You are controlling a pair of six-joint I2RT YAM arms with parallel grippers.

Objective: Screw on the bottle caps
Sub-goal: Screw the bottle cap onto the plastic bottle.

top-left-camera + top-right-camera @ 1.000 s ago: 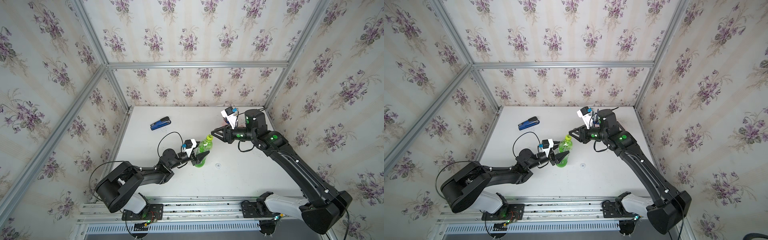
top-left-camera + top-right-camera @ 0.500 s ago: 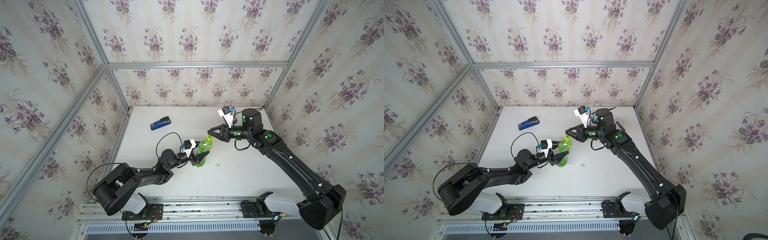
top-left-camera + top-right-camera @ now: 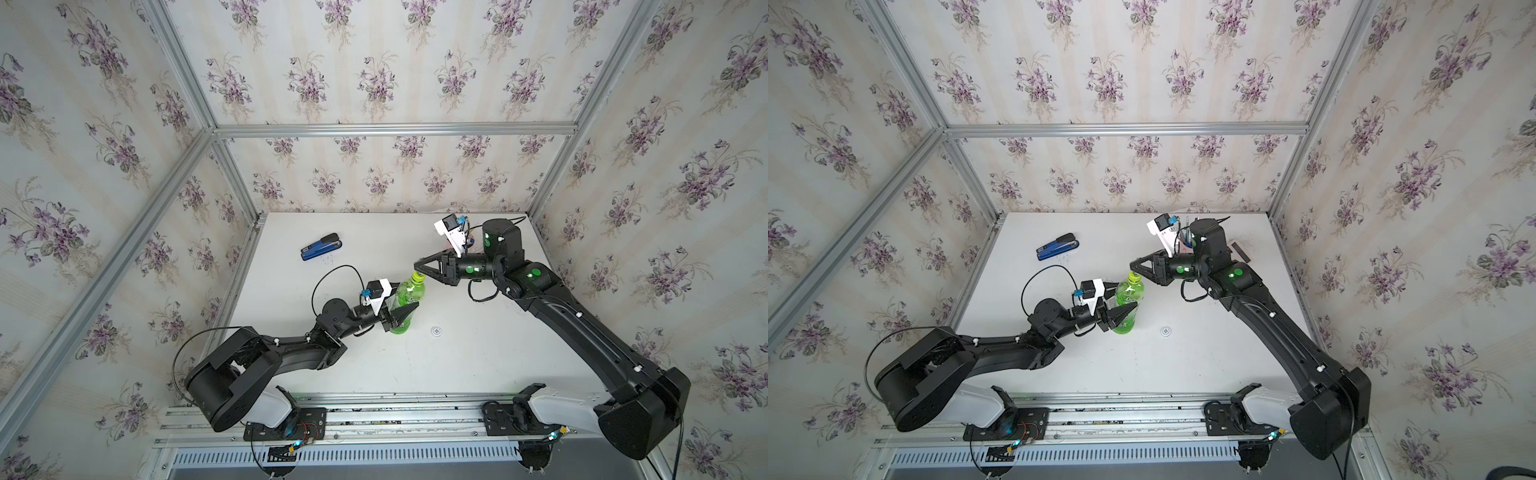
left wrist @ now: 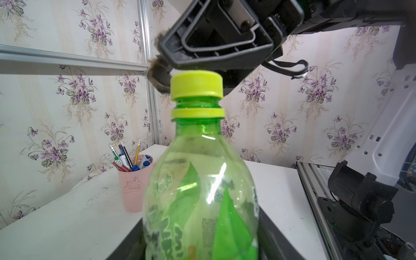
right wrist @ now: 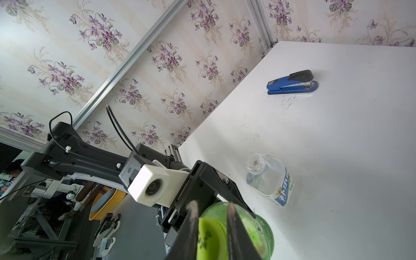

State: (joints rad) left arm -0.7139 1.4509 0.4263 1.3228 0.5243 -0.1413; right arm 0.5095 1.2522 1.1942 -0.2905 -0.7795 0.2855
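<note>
Where the arms reach over the scuffed white table (image 3: 457,365), the white cap (image 3: 436,331) lies nearest the front edge, flat, dark mark up. A little toward the left edge, the left gripper (image 3: 400,301) clamps the translucent green bottle (image 4: 200,191) upright; its leaf-printed label's pale characters are unreadable. The right gripper (image 5: 211,209) hovers just above the yellow-green cap (image 4: 196,84) sitting on its neck. Beside it stands the clear bottle (image 5: 270,180), mouth open, its blue lettering illegible. Farther back: a blue stapler (image 3: 321,247) toward the back-left corner, a pink pen cup (image 4: 132,186) toward the back-right, violet-flowered wallpaper (image 3: 374,83) in aluminium framing (image 3: 395,129).
</note>
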